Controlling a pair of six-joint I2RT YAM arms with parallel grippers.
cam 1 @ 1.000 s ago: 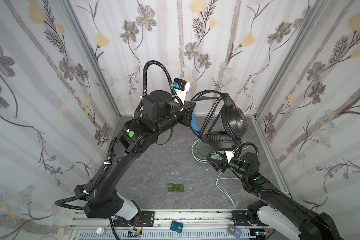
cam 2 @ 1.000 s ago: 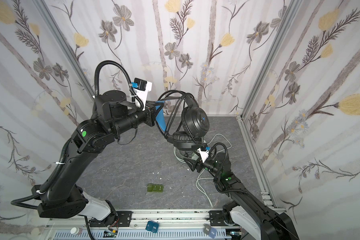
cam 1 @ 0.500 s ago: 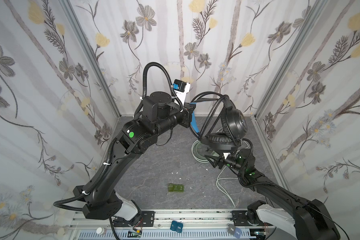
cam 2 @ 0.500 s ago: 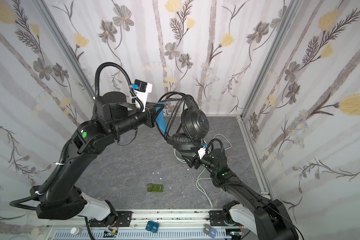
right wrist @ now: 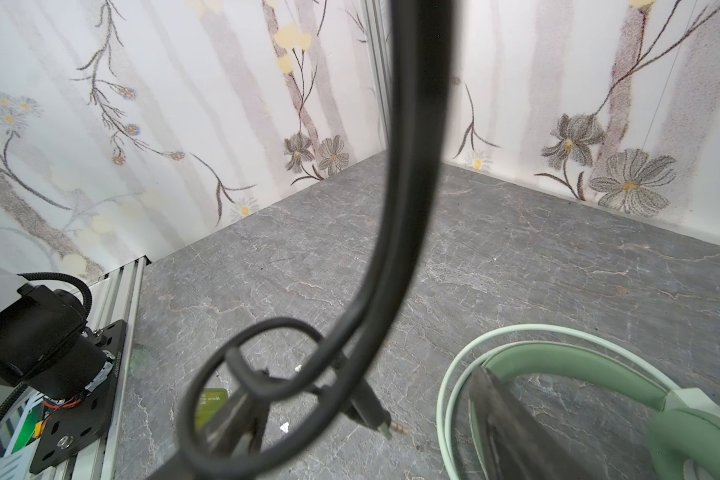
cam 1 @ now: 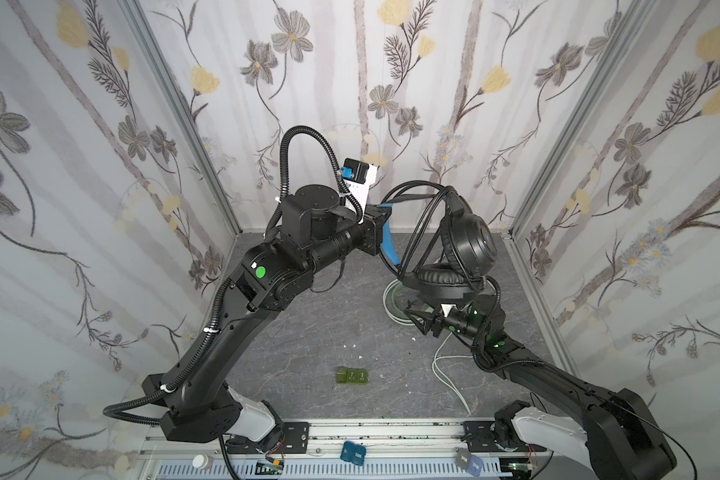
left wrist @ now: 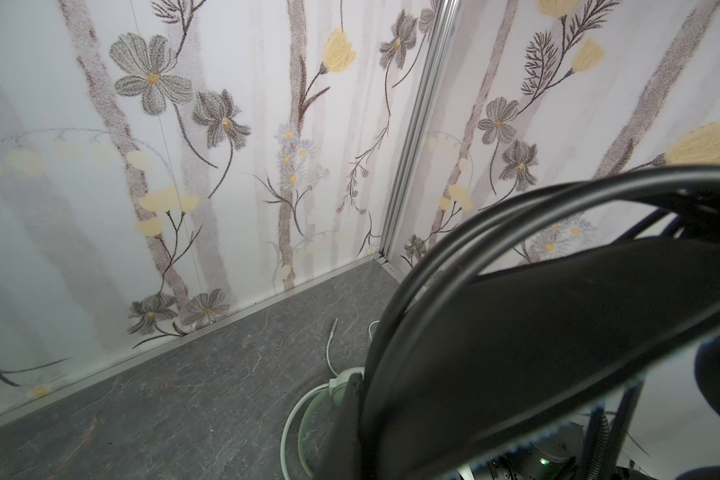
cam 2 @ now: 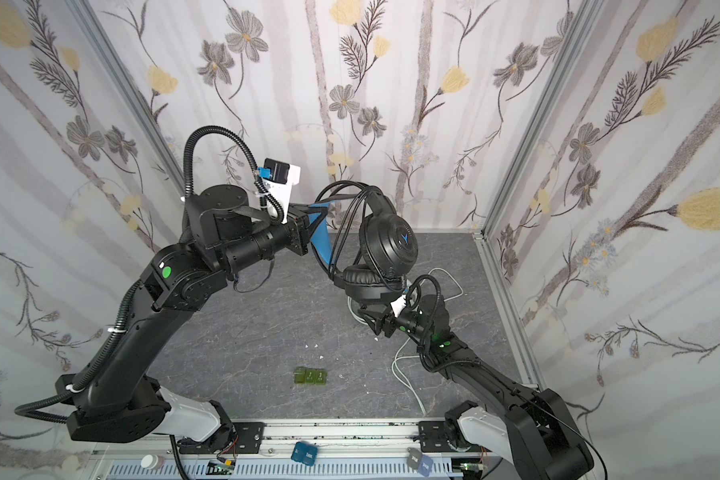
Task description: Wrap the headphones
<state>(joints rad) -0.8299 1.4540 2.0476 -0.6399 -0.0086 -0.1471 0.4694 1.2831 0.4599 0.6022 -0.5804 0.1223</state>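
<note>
Left arm is raised; black headphones (cam 1: 470, 245) are pinched by the blue band in left fingers (cam 2: 311, 220), hung over the surface's (cam 1: 308, 332) back right. Right fingers (right wrist: 512, 424) are spread beneath, black cable (right wrist: 408, 208) looped at one. Mint headphones (right wrist: 558, 365) lie below. Green tile (cam 1: 352, 376) digits unreadable. Right arm shifted left since earlier.

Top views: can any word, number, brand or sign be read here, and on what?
"2", "3" (faint, unsure): green tile strip.
No letters, only a blue emblem: black headphones earcup.
Too small to read: white print on blue tag and grey tag.
</note>
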